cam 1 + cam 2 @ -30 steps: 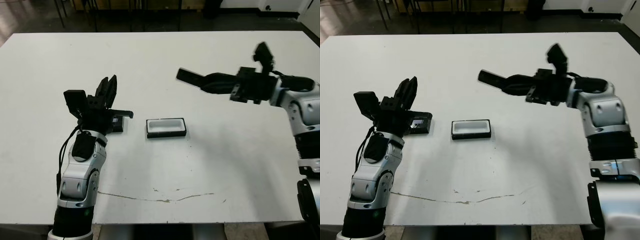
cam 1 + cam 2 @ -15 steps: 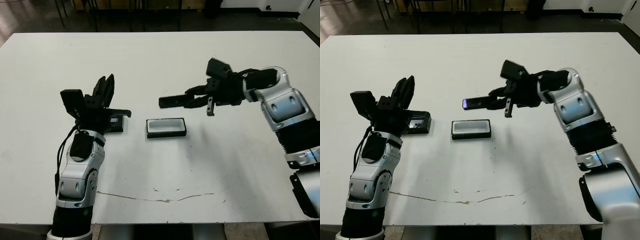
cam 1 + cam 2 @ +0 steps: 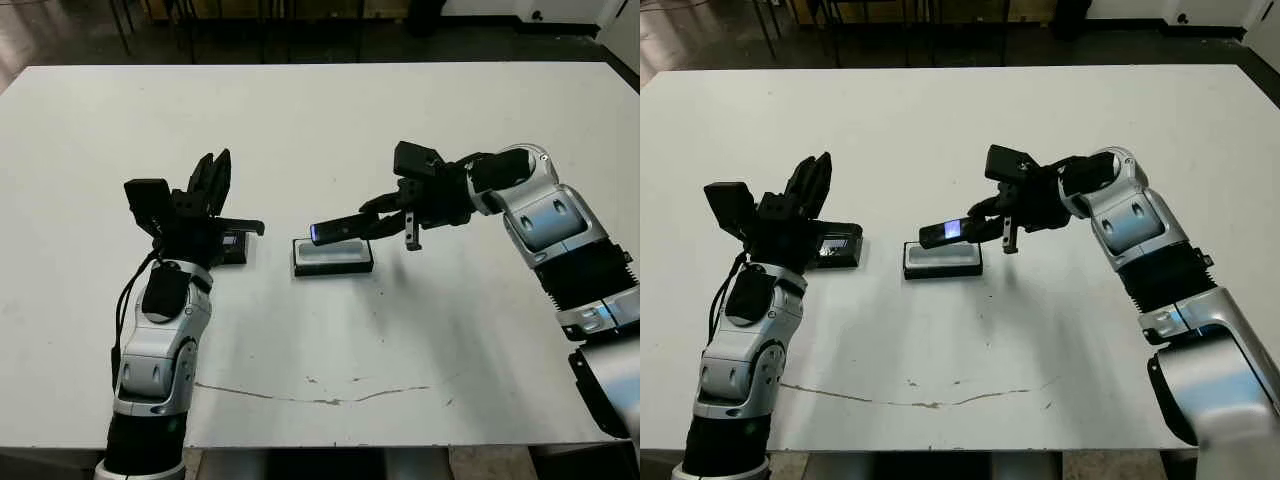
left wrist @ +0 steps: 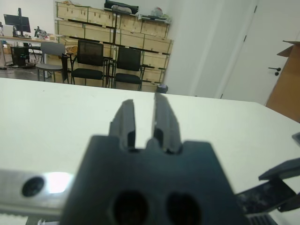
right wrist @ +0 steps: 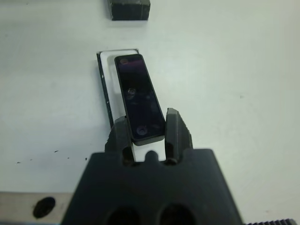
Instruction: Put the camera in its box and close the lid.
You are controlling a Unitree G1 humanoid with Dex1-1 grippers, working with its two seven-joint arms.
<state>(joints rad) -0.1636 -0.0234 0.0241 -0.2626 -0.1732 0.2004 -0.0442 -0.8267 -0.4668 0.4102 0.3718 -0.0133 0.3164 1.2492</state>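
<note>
Black bar: the camera is a slim dark slab with rounded corners, glossy on the face my right wrist sees; from the head view a small bluish screen glows near its free end.
Right jaws: the right gripper is clamped on one short end of the camera, a finger on each long edge, so most of the bar sticks out free ahead of the fingers.
Why held so: I judge the end grip leaves the free end clear to go into the box first, without my fingers fouling the rim.
Camera's place: in the air just above the box, tilted, free end lower and over the box's left part; not yet touching it as far as I can tell.
Box: shallow black tray with white lining, open, flat on the worktop, long side roughly in line with the camera.
Lid: flat black piece lying left of the box, near it but apart, partly behind my left arm.
Left jaws: the left gripper points up and away above the lid, fingers close together with a thin gap, holding nothing.
Why it waits there: my guess is it stands by the lid, ready for the closing step.
Stage: insertion is about to happen; lid not yet on.
</note>
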